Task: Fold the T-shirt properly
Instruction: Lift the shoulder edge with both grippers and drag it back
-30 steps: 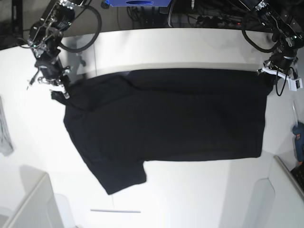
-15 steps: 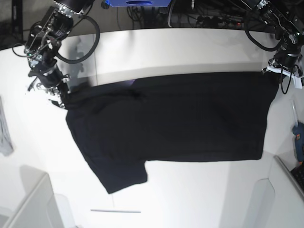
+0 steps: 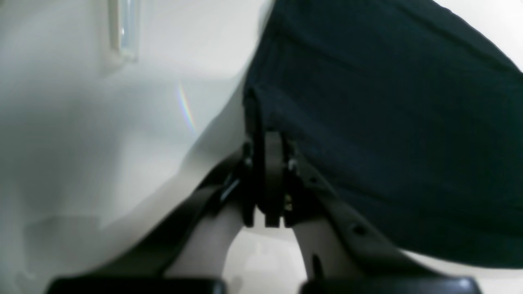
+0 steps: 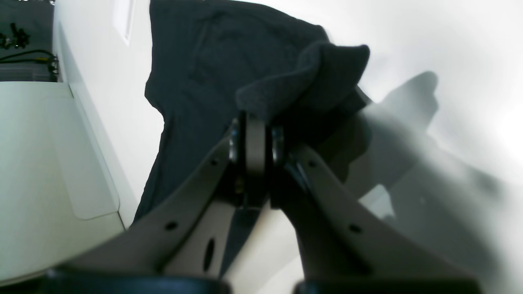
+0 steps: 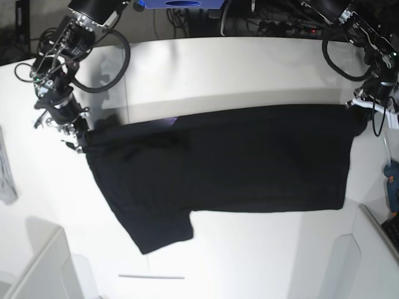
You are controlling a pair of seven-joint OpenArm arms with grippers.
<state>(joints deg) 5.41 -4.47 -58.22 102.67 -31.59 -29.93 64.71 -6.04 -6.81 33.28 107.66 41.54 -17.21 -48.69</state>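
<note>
The black T-shirt (image 5: 230,162) lies spread across the white table (image 5: 249,68), plain side up, one sleeve pointing to the front left. My right gripper (image 5: 80,138) is shut on the shirt's far left corner. In the right wrist view a bunched fold of the T-shirt (image 4: 302,77) sits pinched in the right gripper (image 4: 255,122). My left gripper (image 5: 361,109) is shut on the far right corner. In the left wrist view the left gripper (image 3: 265,136) clamps the edge of the T-shirt (image 3: 388,122), which hangs away to the right.
A small grey cloth (image 5: 6,177) lies at the left edge. A blue tool (image 5: 391,180) sits at the right edge. White bins stand at the front left (image 5: 37,268) and front right (image 5: 374,255). A thin white stick (image 5: 151,276) lies near the front.
Both grippers have drawn the shirt's far edge toward the front of the table. The near edge and sleeve have stayed in place.
</note>
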